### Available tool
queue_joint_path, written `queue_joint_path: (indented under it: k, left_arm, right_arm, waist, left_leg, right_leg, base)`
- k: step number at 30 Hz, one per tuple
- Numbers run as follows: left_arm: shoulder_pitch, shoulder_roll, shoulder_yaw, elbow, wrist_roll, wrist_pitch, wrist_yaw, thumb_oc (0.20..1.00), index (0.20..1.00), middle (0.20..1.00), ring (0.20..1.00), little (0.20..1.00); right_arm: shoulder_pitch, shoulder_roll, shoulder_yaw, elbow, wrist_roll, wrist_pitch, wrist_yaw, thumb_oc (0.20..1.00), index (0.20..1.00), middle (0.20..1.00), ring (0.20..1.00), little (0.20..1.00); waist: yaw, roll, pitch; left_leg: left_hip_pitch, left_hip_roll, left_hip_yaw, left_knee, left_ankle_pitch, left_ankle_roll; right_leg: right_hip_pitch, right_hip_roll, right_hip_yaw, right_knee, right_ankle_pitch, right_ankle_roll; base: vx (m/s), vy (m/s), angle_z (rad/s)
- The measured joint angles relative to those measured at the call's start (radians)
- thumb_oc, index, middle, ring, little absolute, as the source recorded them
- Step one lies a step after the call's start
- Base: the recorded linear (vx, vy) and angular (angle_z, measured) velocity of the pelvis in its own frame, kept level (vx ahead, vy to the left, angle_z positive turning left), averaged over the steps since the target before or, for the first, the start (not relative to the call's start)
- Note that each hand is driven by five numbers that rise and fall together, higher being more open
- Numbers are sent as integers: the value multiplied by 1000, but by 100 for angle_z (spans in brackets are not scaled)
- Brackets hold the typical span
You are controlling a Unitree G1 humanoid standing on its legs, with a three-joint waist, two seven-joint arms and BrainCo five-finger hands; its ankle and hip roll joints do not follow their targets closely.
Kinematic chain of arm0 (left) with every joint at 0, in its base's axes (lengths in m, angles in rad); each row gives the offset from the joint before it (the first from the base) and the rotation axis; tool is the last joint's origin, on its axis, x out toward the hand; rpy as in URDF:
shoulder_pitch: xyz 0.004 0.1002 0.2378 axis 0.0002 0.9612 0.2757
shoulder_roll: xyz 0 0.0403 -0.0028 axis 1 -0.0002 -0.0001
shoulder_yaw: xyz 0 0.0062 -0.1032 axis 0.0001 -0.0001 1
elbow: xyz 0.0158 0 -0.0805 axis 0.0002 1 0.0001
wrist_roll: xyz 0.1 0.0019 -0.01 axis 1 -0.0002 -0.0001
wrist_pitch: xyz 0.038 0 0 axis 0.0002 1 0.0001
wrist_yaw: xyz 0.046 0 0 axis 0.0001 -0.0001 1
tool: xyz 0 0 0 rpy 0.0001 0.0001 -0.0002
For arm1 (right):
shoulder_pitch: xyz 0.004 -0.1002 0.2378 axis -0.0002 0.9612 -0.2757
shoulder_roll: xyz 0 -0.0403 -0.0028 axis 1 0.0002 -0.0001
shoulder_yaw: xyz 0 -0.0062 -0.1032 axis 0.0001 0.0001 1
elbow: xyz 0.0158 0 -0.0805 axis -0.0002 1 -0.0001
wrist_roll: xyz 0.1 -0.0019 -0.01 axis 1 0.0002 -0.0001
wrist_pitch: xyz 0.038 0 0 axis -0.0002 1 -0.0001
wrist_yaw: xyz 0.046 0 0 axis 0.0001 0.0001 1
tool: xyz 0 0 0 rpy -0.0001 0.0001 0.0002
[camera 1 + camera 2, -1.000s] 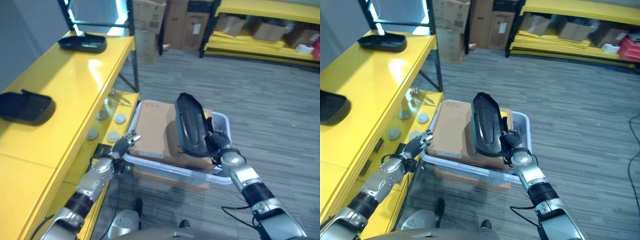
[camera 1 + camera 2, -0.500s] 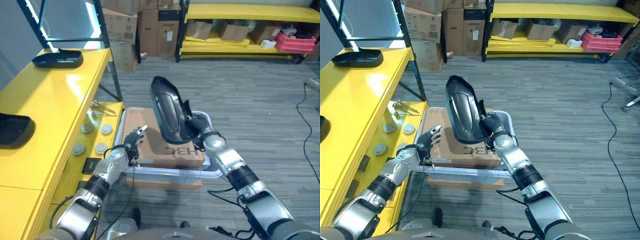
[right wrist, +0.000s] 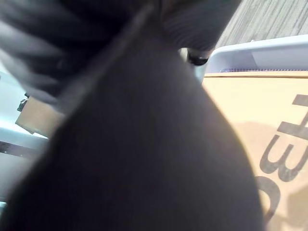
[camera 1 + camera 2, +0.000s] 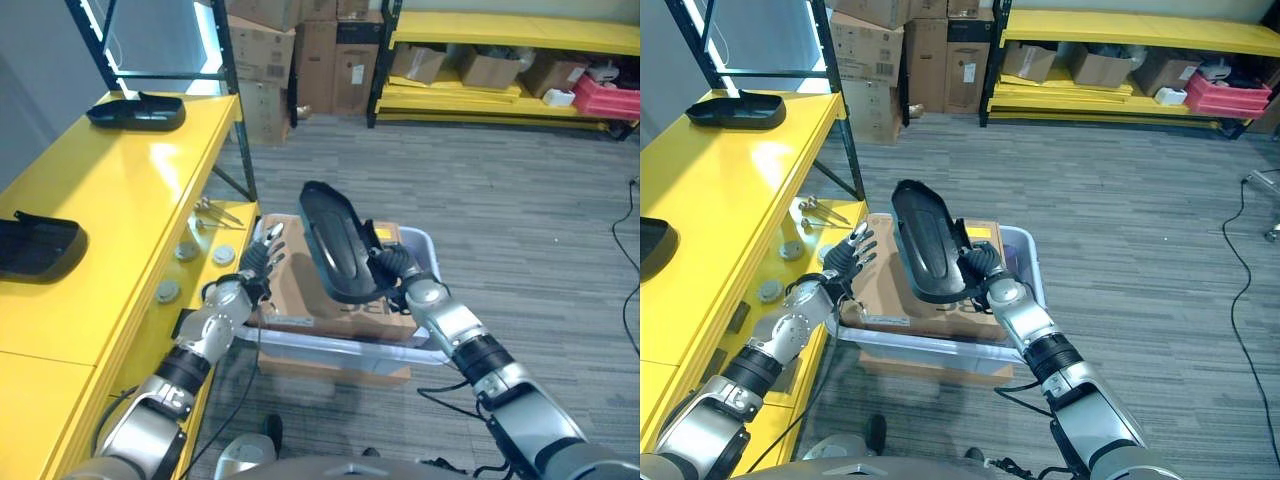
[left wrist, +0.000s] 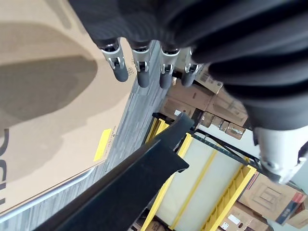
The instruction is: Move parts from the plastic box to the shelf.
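Observation:
A long black plastic part (image 4: 334, 240) stands nearly upright above the plastic box (image 4: 425, 243), and my right hand (image 4: 398, 273) is shut on its lower edge. The same part (image 5: 130, 187) crosses the left wrist view and looms close in the right wrist view (image 3: 144, 159). My left hand (image 4: 252, 272) hovers with straight fingers (image 5: 139, 72) over the left side of the cardboard sheet (image 4: 290, 290) that lies in the box, holding nothing. The yellow shelf (image 4: 120, 200) runs along the left and carries two more black parts (image 4: 137, 110) (image 4: 38, 248).
Bolts and round discs (image 4: 190, 250) lie on the shelf's lower level beside the box. A dark shelf post (image 4: 228, 90) stands at the shelf's far corner. Cardboard cartons (image 4: 300, 50) and a second yellow rack (image 4: 500, 60) line the far wall across grey carpet.
The camera has shifted. My left hand has risen and stretched further over the cardboard sheet toward the black part. The right hand still holds the part upright over the box.

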Motion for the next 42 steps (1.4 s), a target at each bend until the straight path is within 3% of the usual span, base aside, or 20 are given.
queue_joint_path:
  k: [10, 31, 33, 42]
  left_arm:
    - [0, -1, -85, 1, 78, 76, -7, 1000, 1000, 1000, 1000, 1000]
    - [-1, -21, -102, -7, 85, 75, 27, 1000, 1000, 1000, 1000, 1000]
    - [-1, -18, -109, -7, 117, 74, 27, 200, 200, 200, 200, 200]
    - [-5, 42, -139, -26, 228, 73, 26, 200, 200, 200, 200, 200]
  right_arm:
    - [0, 5, 35, 0, 0, 0, -1, 200, 200, 200, 200, 200]
    - [-12, 76, 77, 48, 1, 1, 5, 200, 200, 200, 200, 200]
    - [-12, 77, 77, 48, 1, 1, 5, 200, 200, 200, 200, 200]
    - [-25, 93, 80, 35, 2, -4, -1, 200, 200, 200, 200, 200]
  waist:
    - [-11, 0, 0]
    - [-11, 0, 0]
    - [-10, 0, 0]
    - [-10, 0, 0]
  left_leg:
    - [2, 0, 1, -8, 5, 0]
    - [5, 0, 0, -9, 5, 0]
    - [5, 0, -1, -9, 5, -1]
    - [7, 0, -2, -9, 5, -1]
  right_leg:
    - [-2, 0, 0, 0, 0, 0]
    - [0, 0, 0, 0, 0, 0]
    - [0, 0, 0, 0, 0, 0]
    - [4, 0, -2, -2, 0, 0]
  base:
    - [0, 0, 0]
    - [0, 0, 0]
    - [0, 0, 0]
    - [0, 0, 0]
